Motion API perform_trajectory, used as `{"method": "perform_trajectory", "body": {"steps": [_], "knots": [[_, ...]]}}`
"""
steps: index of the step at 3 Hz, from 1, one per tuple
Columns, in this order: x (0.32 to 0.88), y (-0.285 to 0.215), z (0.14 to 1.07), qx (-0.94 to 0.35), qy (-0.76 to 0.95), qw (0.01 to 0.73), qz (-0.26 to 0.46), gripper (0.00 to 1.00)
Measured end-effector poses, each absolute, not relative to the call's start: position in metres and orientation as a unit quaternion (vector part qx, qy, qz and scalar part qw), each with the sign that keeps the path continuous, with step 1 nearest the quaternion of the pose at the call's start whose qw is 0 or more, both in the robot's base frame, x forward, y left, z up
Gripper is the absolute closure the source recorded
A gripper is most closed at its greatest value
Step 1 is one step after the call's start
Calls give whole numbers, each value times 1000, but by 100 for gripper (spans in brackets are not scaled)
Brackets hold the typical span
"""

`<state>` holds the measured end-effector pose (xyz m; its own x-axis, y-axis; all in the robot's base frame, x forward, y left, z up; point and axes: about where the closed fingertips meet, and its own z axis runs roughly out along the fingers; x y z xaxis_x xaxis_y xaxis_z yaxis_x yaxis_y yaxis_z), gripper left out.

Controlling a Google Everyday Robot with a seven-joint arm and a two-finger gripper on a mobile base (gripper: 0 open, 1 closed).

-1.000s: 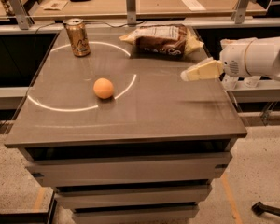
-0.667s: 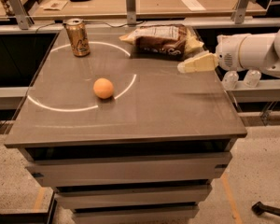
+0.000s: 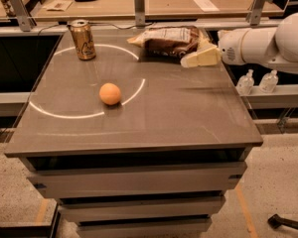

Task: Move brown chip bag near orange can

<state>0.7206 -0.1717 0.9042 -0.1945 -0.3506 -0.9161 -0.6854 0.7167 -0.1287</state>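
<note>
— What is counted on the counter (image 3: 188,113)?
— One brown chip bag (image 3: 171,41) at the back edge, one orange can (image 3: 83,39) back left, one round fruit (image 3: 110,93). One tool (image 3: 201,58) is seen at the bag's right end; its state cannot be told.

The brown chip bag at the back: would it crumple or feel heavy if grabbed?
The brown chip bag looks crinkled and puffy, so it would probably dent and flex, and is likely light for its bulk. Lying flat, it should slide rather than roll. The end effector is at its image-right end.
</note>
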Motion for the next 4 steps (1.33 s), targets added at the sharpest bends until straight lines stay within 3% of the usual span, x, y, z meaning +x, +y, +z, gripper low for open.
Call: {"method": "perform_trajectory", "body": {"steps": [3, 4], "knots": [[790, -156, 875, -398, 757, 499, 143, 0], [813, -166, 873, -418, 747, 499, 130, 18]]}}
